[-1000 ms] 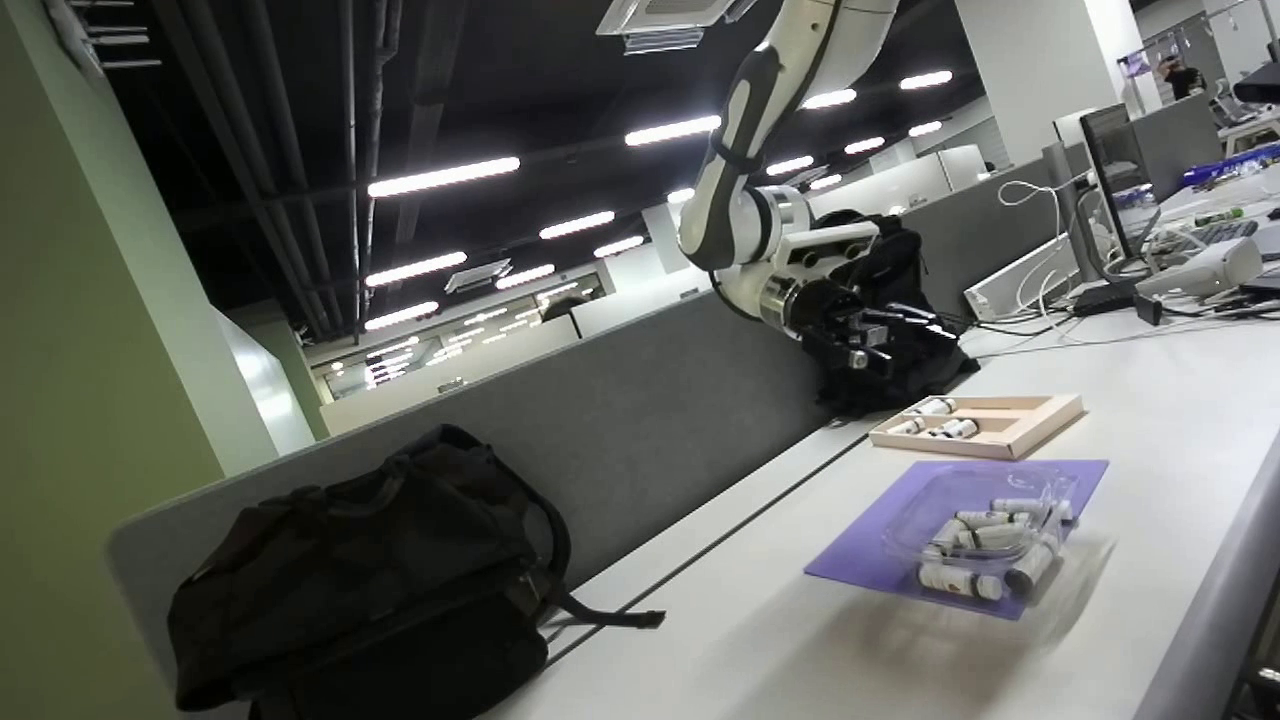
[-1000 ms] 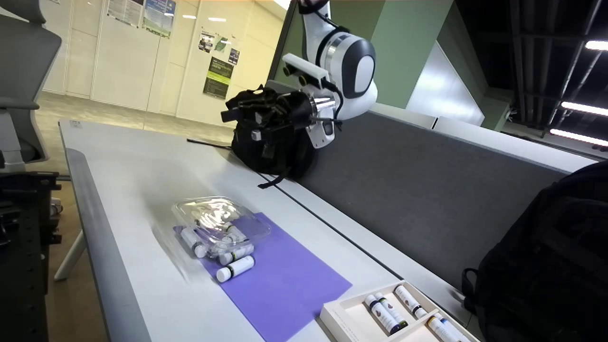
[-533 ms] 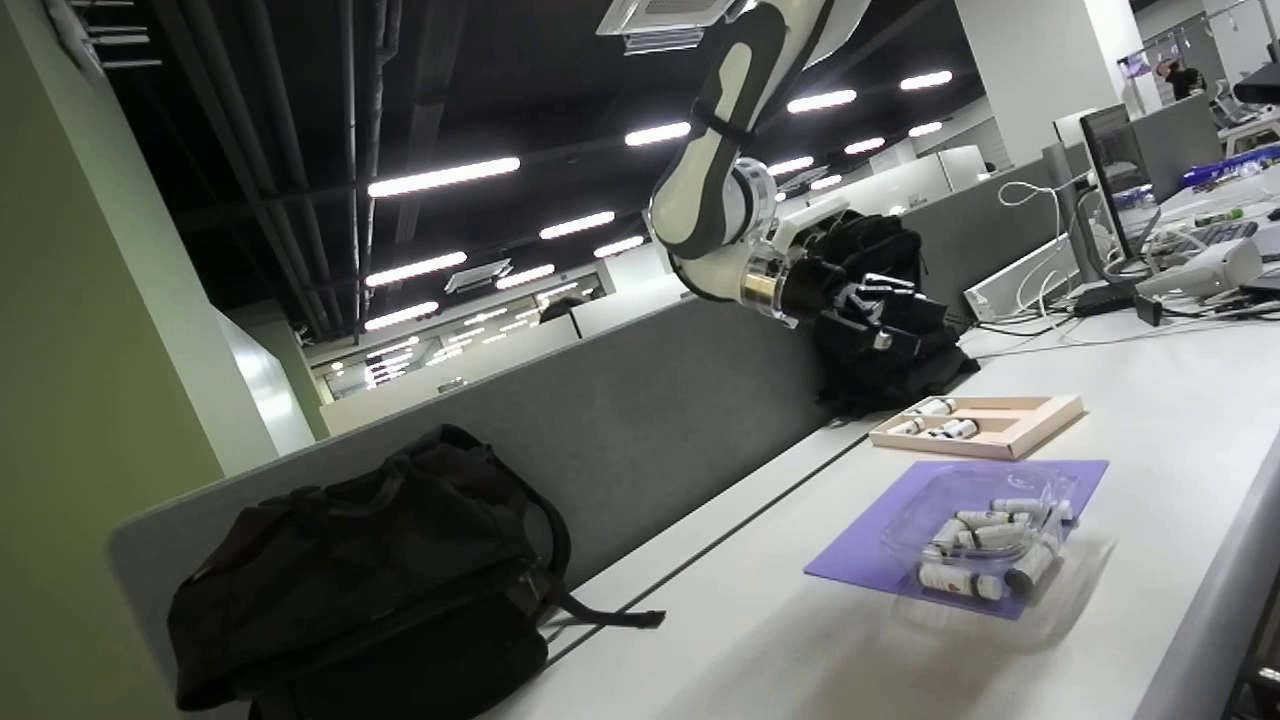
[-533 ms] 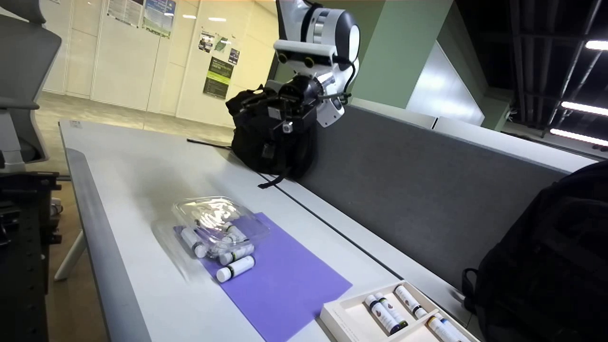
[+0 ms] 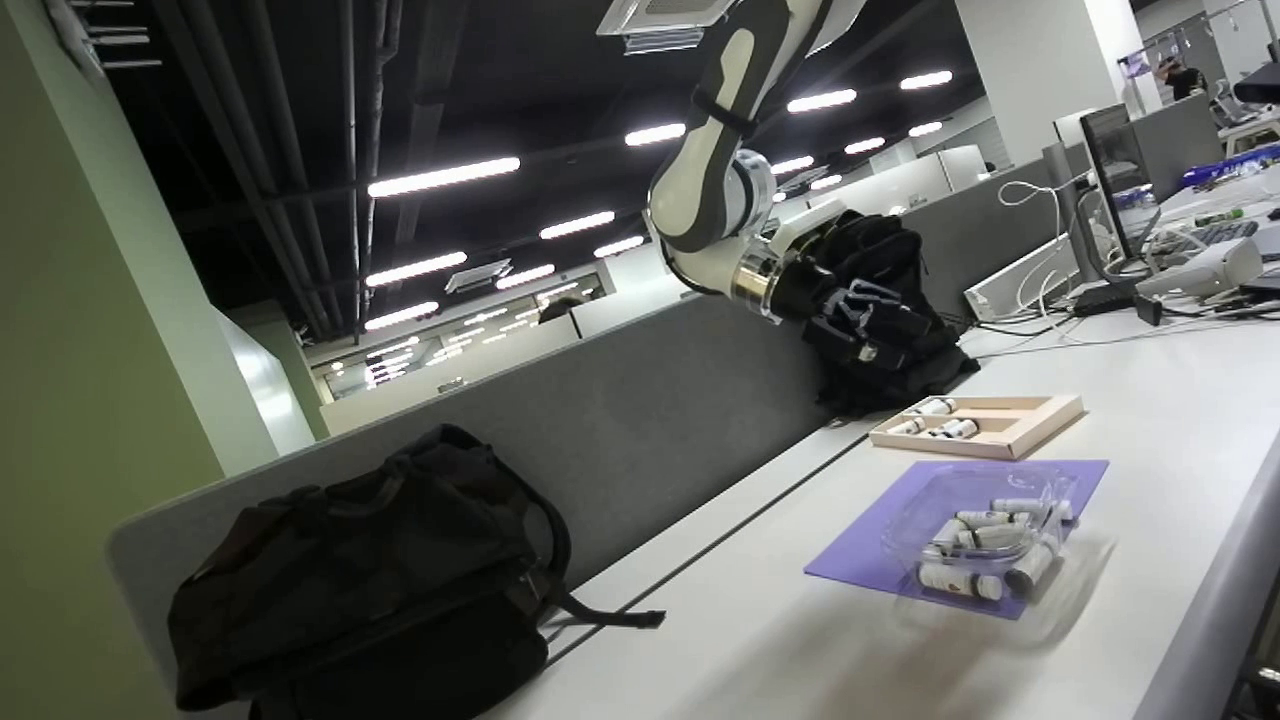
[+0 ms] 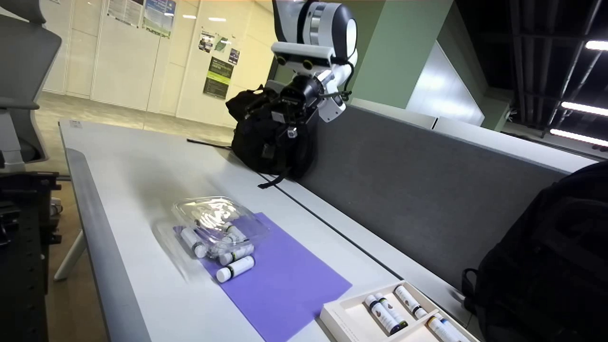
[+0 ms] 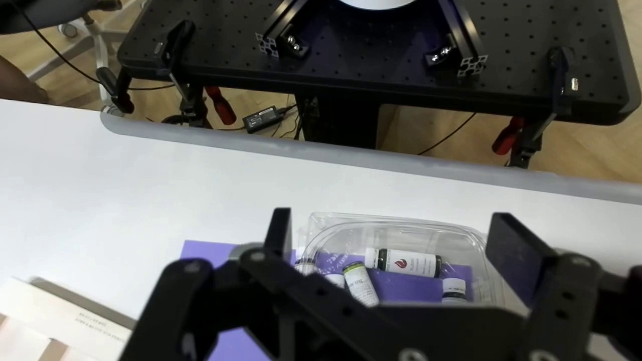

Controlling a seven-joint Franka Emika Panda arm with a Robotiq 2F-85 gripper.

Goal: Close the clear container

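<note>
Your shallow clear plastic container [image 6: 221, 223] sits over one end of the flat purple mat [image 6: 294, 285], well below the jaws of your black two-fingered gripper [image 7: 395, 241]; in the wrist view it shows framed between them. You can see small white-labelled cylindrical vials [image 7: 409, 262] through and around its walls, though you cannot tell which lie inside or whether it is closed. Your jaws stand wide apart and hold nothing. The mat reaches out to the left of them in the wrist view, and farther left you have the pale, shallow, divided tray [image 5: 1045, 432], with vials in its compartments. The white bench [image 7: 150, 190] carries container, mat and tray; past its edge, beyond the jaws in the wrist view, lies the black perforated plate [image 7: 366, 75]. In both exterior views a black fabric backpack [image 6: 266, 152] shows behind the jaws, beside the grey partition [image 5: 650, 400].
</note>
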